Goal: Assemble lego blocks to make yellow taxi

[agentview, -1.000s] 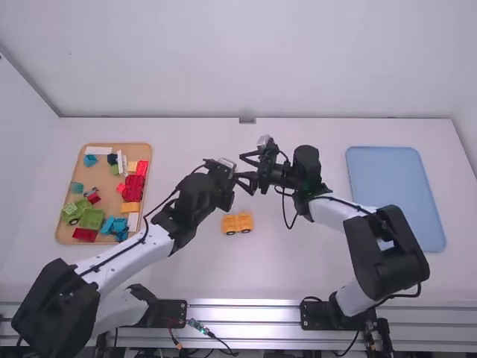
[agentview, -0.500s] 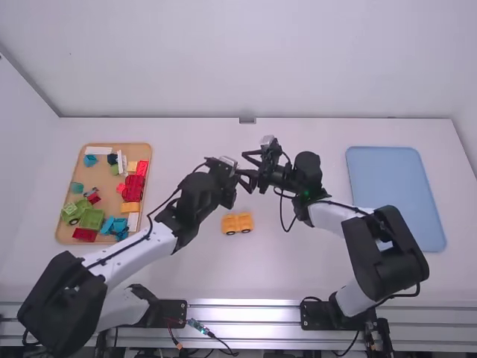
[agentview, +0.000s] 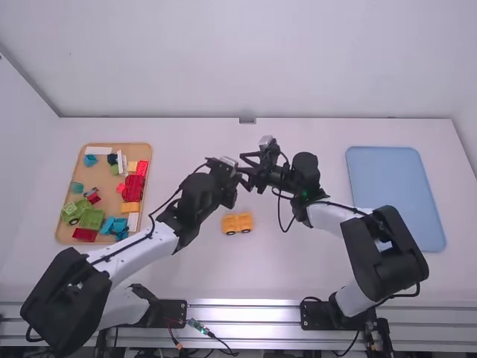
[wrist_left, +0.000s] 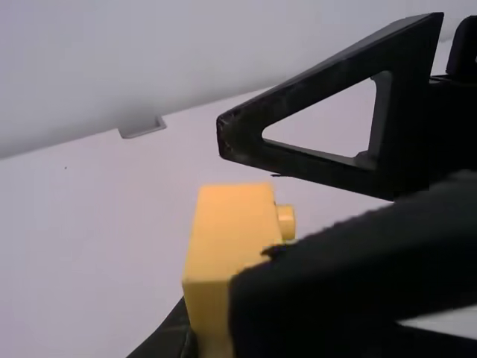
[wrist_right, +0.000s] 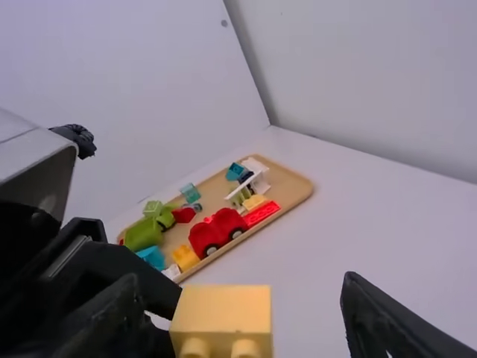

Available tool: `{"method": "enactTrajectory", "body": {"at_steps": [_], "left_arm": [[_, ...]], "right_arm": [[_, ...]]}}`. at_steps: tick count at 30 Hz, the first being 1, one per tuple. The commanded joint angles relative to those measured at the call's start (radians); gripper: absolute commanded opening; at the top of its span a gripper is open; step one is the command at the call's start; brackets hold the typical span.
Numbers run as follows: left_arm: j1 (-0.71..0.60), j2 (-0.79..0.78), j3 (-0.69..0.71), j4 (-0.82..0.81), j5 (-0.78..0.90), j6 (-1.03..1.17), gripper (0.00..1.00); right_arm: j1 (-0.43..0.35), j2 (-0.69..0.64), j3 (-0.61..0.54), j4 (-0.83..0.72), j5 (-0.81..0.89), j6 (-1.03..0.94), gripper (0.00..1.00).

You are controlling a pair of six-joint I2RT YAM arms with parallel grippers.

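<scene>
My left end effector (agentview: pixel 234 181) is clamped on the yellow block (wrist_left: pixel 231 239), holding it above the bench (agentview: pixel 276 276). My right end effector (agentview: pixel 241 167) is apart, its fingers spread around the space where the block sits. The block lies towards the left arm from my right wrist, and between my right fingers it sits off centre: close beside the near finger (wrist_left: pixel 350 261), the one on the bases' side, and well away from the far finger (wrist_right: pixel 373 306). I cannot tell whether the near finger touches it.

The studs (wrist_right: pixel 195 349) point towards my right wrist, two of them in a row that runs from finger to finger. The block's full long axis I cannot make out past the fingers.

I judge this as a handover or a turning of the block before it goes on the wheeled base (agentview: pixel 238 223), which rests on the bench nearer the arm bases. The coming move turns on that offset: my right should centre on the block before closing, or the near finger may knock it askew in my left grip.
</scene>
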Motion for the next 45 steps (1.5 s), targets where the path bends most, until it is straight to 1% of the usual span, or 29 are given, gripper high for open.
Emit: {"method": "enactTrajectory", "body": {"at_steps": [1,5,14,17,19,23,28,34,35,38,40,41,42,44,45], "left_arm": [[-0.013,-0.012,0.023,0.06,0.051,-0.007,0.02],[-0.009,-0.012,0.023,0.073,0.044,0.011,0.02],[-0.008,-0.012,0.023,0.077,0.052,0.037,0.02],[-0.007,-0.012,0.023,0.076,0.052,0.038,0.02],[-0.007,-0.012,0.023,0.074,0.052,0.041,0.02],[-0.007,-0.012,0.023,0.071,0.087,0.115,0.02],[-0.007,-0.012,0.023,0.081,0.096,0.117,0.01],[-0.006,-0.012,0.023,0.097,0.092,0.117,0.02],[-0.006,-0.012,0.023,0.097,0.092,0.117,0.02],[-0.006,-0.012,0.023,0.103,0.069,0.114,0.02],[-0.006,-0.012,0.023,0.103,0.04,0.106,0.02],[-0.006,-0.012,0.023,0.102,0.04,0.106,0.02],[-0.006,-0.012,0.023,0.103,0.041,0.105,0.07],[-0.006,-0.012,0.023,0.099,0.044,0.105,0.41],[-0.006,-0.012,0.023,0.095,0.044,0.105,0.73]], "right_arm": [[0.029,0.006,-0.019,-0.023,-0.076,-0.021,0.68],[0.029,0.006,-0.019,-0.031,-0.078,-0.021,0.63],[0.039,0.006,-0.019,-0.042,-0.078,-0.025,0.63],[0.047,0.006,-0.019,-0.044,-0.075,-0.025,0.61],[0.051,0.006,-0.019,-0.045,-0.075,-0.024,0.56],[0.048,0.006,-0.019,-0.067,-0.073,-0.025,0.47],[0.05,0.006,-0.019,-0.071,-0.075,-0.024,0.42],[0.051,0.006,-0.019,-0.074,-0.078,-0.024,0.3],[0.05,0.006,-0.019,-0.076,-0.078,-0.024,0.31],[0.05,0.006,-0.019,-0.079,-0.077,-0.024,0.27],[0.05,0.006,-0.019,-0.079,-0.077,-0.024,0.2],[0.05,0.006,-0.019,-0.079,-0.077,-0.024,0.18],[0.05,0.006,-0.019,-0.079,-0.074,-0.024,0.17],[0.05,0.006,-0.019,-0.079,-0.066,-0.024,0.11],[0.05,0.006,-0.019,-0.079,-0.058,-0.024,0.1]]}}
